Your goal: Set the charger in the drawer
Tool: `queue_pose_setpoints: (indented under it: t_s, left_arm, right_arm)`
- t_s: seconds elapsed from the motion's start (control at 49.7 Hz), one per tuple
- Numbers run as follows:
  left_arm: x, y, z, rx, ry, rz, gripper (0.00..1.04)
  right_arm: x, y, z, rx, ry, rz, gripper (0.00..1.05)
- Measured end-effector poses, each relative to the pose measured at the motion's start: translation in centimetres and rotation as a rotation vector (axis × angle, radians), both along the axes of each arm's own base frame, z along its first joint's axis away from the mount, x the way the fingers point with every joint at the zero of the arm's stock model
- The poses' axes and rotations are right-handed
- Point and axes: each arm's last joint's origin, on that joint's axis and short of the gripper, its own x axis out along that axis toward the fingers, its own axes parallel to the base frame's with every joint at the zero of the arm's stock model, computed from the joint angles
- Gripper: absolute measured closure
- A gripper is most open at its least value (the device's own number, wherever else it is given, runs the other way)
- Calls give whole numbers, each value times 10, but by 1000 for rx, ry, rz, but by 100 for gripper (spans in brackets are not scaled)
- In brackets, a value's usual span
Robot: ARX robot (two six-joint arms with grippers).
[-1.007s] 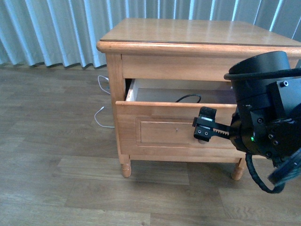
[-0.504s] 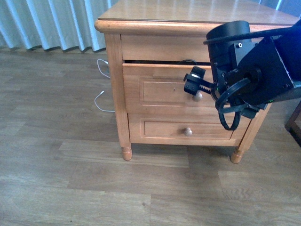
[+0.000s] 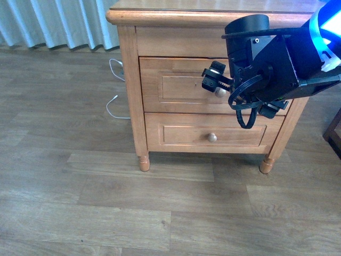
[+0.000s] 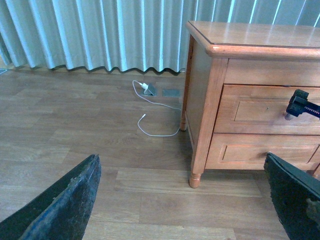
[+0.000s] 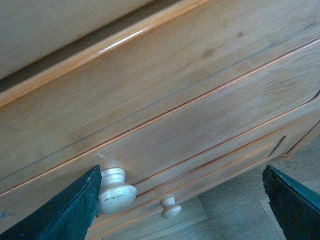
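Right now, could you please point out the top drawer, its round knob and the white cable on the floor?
top drawer (image 3: 178, 85): front view, on its recessed front panel.
knob (image 5: 116, 184): right wrist view, on the pale rounded head.
white cable (image 4: 156, 134): left wrist view, on the loop lying on the floor beside the nightstand.

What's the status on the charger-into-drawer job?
Right claw open at the round wooden knob of the honey-coloured top drawer. Left claw open, idle. Drawer nearly shut; charger not visible. Nothing blocking.
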Motion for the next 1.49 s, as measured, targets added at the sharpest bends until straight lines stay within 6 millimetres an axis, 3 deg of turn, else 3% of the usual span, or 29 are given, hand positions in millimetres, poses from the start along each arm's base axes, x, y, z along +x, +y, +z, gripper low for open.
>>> queue_pose_setpoints:
  t_s: [0.363, 0.524, 0.806, 1.027, 1.229, 1.49]
  left_arm:
    - [0, 0, 0, 0, 0, 0, 6]
    - [0, 0, 0, 0, 0, 0, 6]
    - [0, 0, 0, 0, 0, 0, 6]
    - [0, 0, 0, 0, 0, 0, 6]
    - [0, 0, 0, 0, 0, 0, 6]
    - [0, 0, 0, 0, 0, 0, 6]
  right_arm:
    - [-3, -4, -4, 20, -18, 2, 8]
    - [-24, -15, 6, 47, -49, 29, 8]
    - [-101, -31, 57, 83, -70, 258, 8]
    - [-178, -60, 100, 71, -93, 394, 8]
    - [-238, -87, 124, 4, -133, 389, 8]
    - [-305, -110, 139, -103, -220, 376, 8]
